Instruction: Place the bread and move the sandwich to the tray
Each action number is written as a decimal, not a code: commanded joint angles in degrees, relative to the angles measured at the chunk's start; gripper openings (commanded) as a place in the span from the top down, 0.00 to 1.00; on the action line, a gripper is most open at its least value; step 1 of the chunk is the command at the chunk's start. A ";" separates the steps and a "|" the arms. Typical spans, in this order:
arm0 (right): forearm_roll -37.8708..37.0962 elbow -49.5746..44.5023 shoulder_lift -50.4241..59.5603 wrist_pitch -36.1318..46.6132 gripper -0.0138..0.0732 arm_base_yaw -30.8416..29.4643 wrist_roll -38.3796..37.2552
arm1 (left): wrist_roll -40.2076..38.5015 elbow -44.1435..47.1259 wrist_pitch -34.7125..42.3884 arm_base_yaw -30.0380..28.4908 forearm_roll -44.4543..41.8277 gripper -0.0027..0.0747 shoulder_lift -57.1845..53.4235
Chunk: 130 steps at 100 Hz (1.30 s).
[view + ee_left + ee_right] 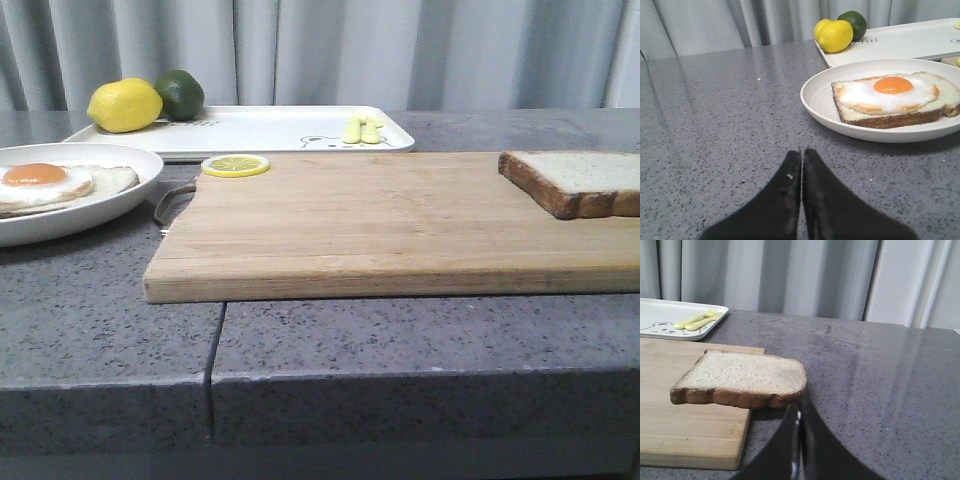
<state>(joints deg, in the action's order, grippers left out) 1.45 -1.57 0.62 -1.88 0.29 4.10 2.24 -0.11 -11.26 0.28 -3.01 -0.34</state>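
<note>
Only wrist views show either closed tool: left tool (801,152), right tool (800,407)

Low front view across tray (250,128), wrist views closer — sharing it

bare tray (250,130) centre lies open between lemon (124,105) with lime (180,94) and the yellow cutlery (362,130).

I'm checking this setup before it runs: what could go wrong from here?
The bread overhangs the cutting board edge, so a clumsy grasp could tip it off. The tray already holds a lemon, a lime and utensils, which may crowd the sandwich plate.
</note>
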 commanded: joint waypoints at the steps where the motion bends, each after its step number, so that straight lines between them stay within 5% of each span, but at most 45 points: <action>1: -0.36 -0.11 1.10 4.60 0.92 -0.12 0.19 | -0.45 0.91 5.11 -0.15 0.10 0.99 -1.68; 47: -0.36 -0.11 1.10 5.26 0.92 -0.12 0.19 | -0.45 0.91 8.01 -0.15 2.24 0.99 -1.68; 65: 0.50 0.74 1.10 5.05 0.92 -0.12 0.00 | -0.45 -0.94 8.02 -0.15 13.44 0.99 -1.68; 84: 1.87 7.92 0.16 -5.14 0.92 -0.12 0.00 | -0.45 -6.46 6.02 -0.15 18.07 0.99 -1.46; 130: 4.03 28.47 -15.92 -23.60 0.92 -0.12 0.00 | -0.45 -33.65 -21.08 -0.15 25.08 0.99 20.60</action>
<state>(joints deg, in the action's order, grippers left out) 4.11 21.68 -11.10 -27.03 0.29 4.10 2.24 -27.29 -30.58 0.28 20.63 14.62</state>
